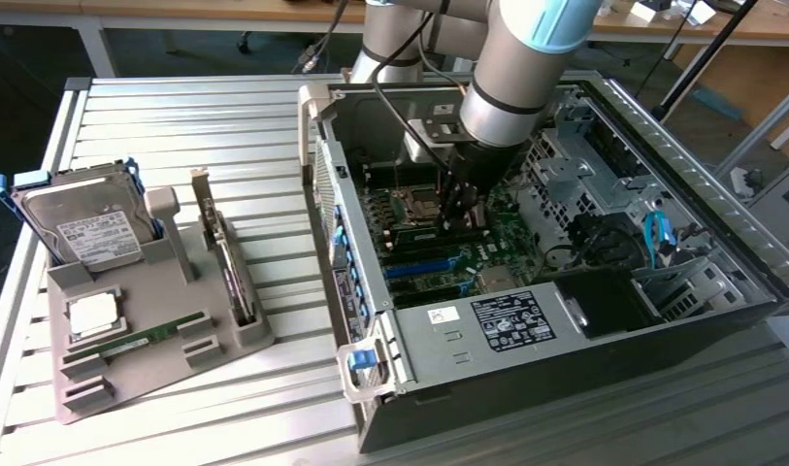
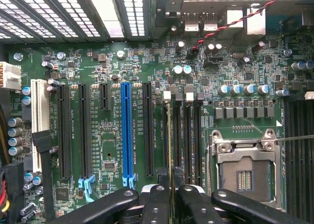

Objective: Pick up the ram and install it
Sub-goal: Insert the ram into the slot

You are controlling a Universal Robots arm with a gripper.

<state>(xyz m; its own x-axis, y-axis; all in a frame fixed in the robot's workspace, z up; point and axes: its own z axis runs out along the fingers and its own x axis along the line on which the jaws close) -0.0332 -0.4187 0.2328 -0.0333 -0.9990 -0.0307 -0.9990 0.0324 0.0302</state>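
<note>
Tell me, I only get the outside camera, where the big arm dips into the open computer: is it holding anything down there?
Observer: Yes. In the wrist view the jaws are closed on the memory stick, seen edge-on as a thin line.
Visitor: Where is it aimed?
Observer: It runs along the long black slots, which lie between the blue slot and the silver processor socket.
Visitor: Anything marking those black slots?
Observer: Small white clips cap their ends, on the side away from the jaws.
</note>
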